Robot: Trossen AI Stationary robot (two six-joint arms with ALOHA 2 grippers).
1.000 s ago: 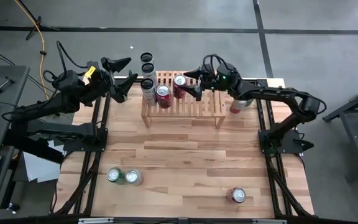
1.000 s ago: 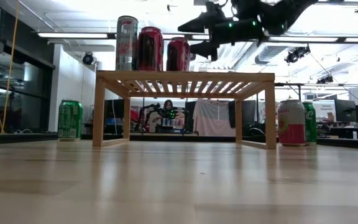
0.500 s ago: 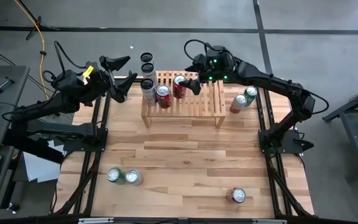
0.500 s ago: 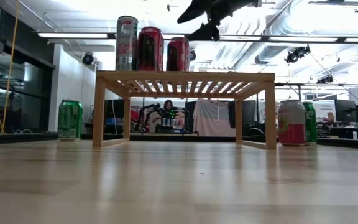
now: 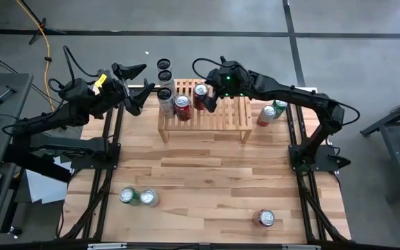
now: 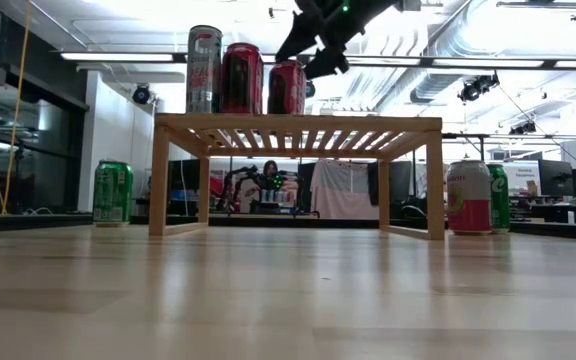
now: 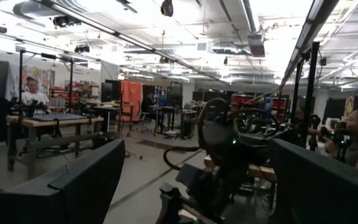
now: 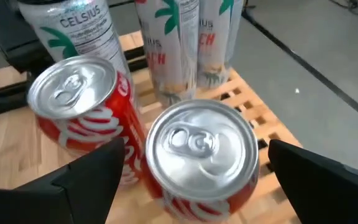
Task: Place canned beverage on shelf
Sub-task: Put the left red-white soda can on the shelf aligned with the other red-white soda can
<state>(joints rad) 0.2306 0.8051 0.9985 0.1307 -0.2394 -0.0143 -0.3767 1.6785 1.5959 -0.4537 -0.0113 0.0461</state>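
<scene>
From the high view I've got the shelf (image 5: 203,111) at the far middle of the table, with three tall silver cans (image 5: 165,99) and two red cans on its left end. The right gripper (image 5: 207,97) is right over the rightmost red can (image 5: 200,94), fingers spread wide, nothing pinched. Only the right wrist view shows me how that lines up: the can's silver lid (image 8: 199,142) sits between my two dark fingers (image 8: 89,177), with the other red can (image 8: 82,118) just beside it and the tall cans behind. The low view gives me what the top-down can't: the cans stand upright on the slatted top (image 6: 296,122), and the gripper (image 6: 313,45) hangs above the right-hand one, tilted down toward it.

The right arm reaches in from the right edge, elbow bent, wrist angled over the shelf's left half. The left gripper (image 5: 136,87) waits off the shelf's left end, spread open and empty; its wrist view looks out into the room, where people sit at benches.

Against a second ago, the right gripper has stayed about in place and tilted down toward that can. The left arm hasn't budged.
</scene>
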